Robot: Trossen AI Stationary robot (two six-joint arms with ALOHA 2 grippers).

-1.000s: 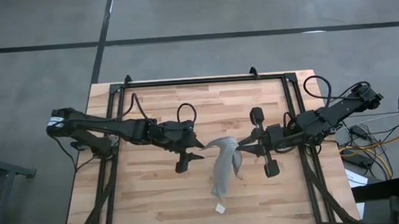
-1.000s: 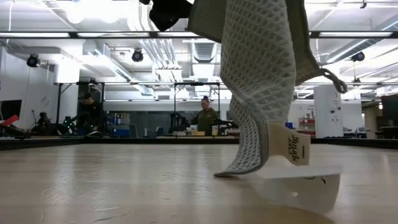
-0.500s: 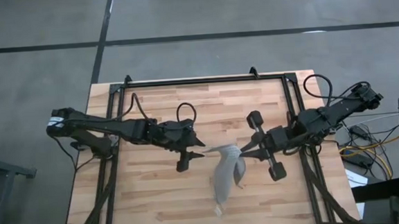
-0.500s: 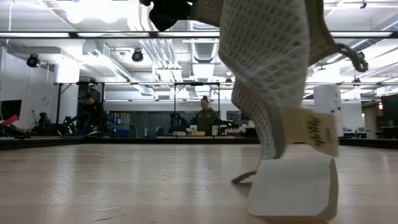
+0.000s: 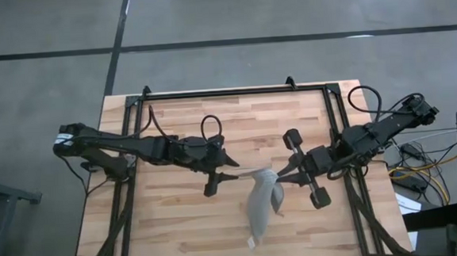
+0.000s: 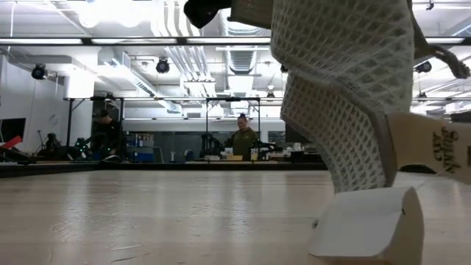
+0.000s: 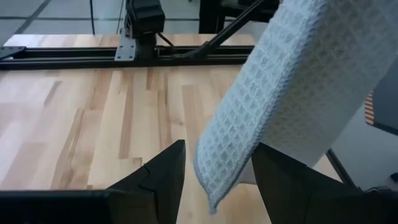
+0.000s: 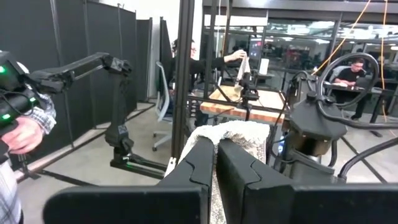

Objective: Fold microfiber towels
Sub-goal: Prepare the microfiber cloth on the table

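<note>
The grey-green waffle-weave towel (image 5: pixel 259 205) hangs from my right gripper (image 5: pixel 277 177), which is shut on its top. In the low view the towel (image 6: pixel 338 81) hangs down with a printed tag (image 6: pixel 434 151), and a white tag (image 6: pixel 368 224) at its lower end touches the tabletop. My left gripper (image 5: pixel 222 176) is open just left of the towel's top. In the left wrist view its fingers (image 7: pixel 219 146) stand on either side of a hanging towel edge (image 7: pixel 214 180) without clearly touching it. My right gripper pinches the towel's top part (image 8: pixel 239 134) between its two shut fingers, which come level from the table's right side. The towel hangs slack below the fingers, bunched into a narrow drape. Its lower end with the white tag (image 5: pixel 251 242) reaches the table.
The wooden tabletop (image 5: pixel 179 226) has a black frame (image 5: pixel 218 92) along its far edge and rails on both sides. Bare wood lies near and left of the towel. People and other arms show in the room beyond the table.
My right gripper has moved slightly toward the table's near edge with the towel. The towel's upper part has drawn in from a spread flap to a narrow drape, and its lower end has slid toward the near edge. My left gripper has stayed nearly in place, beside the towel's top.
</note>
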